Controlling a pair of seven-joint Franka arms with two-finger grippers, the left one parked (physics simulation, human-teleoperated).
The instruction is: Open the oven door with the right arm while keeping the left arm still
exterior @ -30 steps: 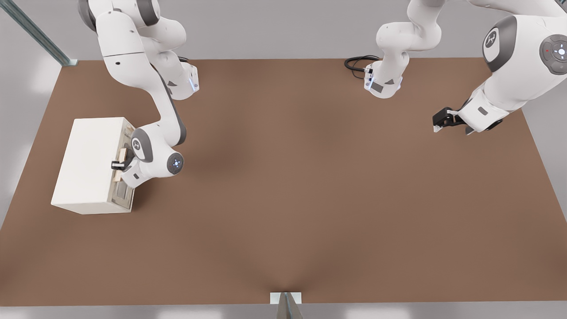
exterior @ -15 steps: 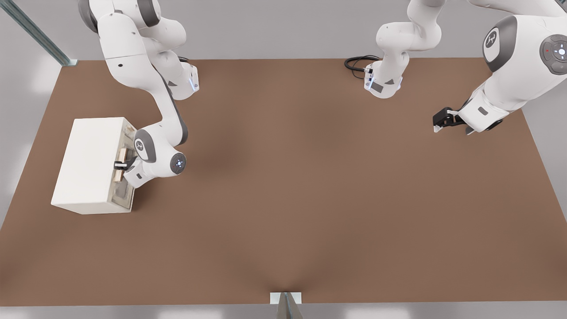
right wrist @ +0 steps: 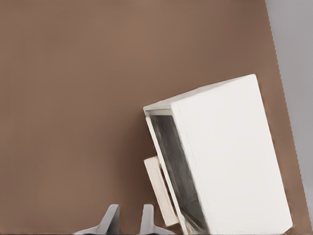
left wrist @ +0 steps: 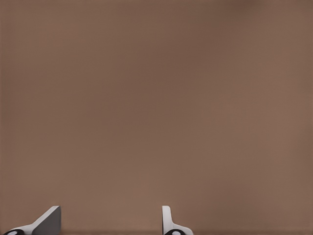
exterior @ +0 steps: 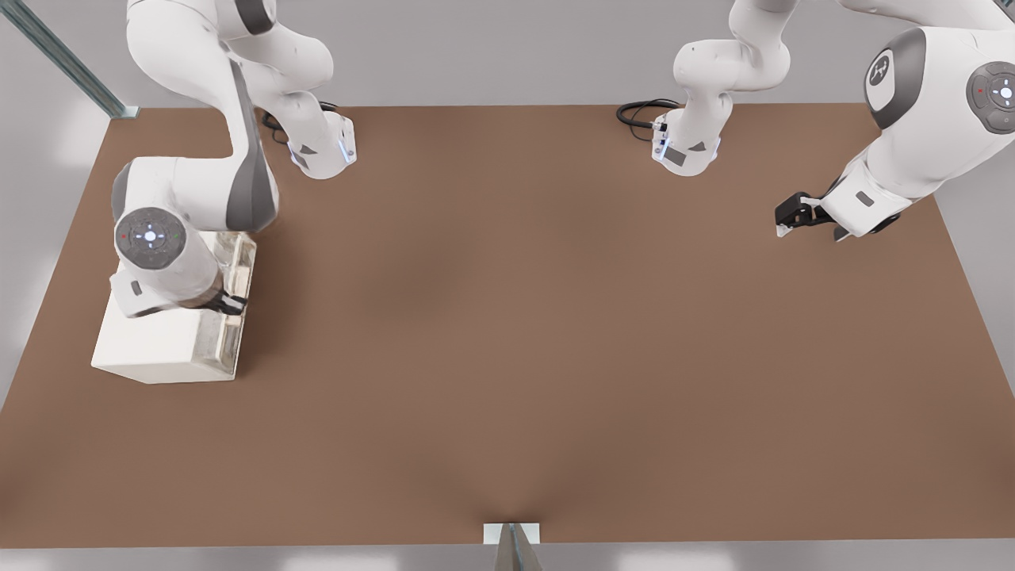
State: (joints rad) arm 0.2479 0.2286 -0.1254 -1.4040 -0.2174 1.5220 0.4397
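Observation:
The cream box oven stands on the brown table at the front view's left. Its oven door, with a dark glass window and a pale wooden handle, faces the table's middle. The right arm hangs over the oven's top. Its black gripper points down at the door's upper edge. In the right wrist view the gripper sits just beside the handle, fingers a little apart with nothing between them. The arm hides the handle in the front view.
A black cable coils by the other arm's base at the table's back edge. A small white bracket sits at the table's front edge. The oven stands close to the table's edge on the front view's left.
The right arm has swung from in front of the door to above the oven, its wrist now facing down. The gripper has come off the wooden handle. More of the door face shows.

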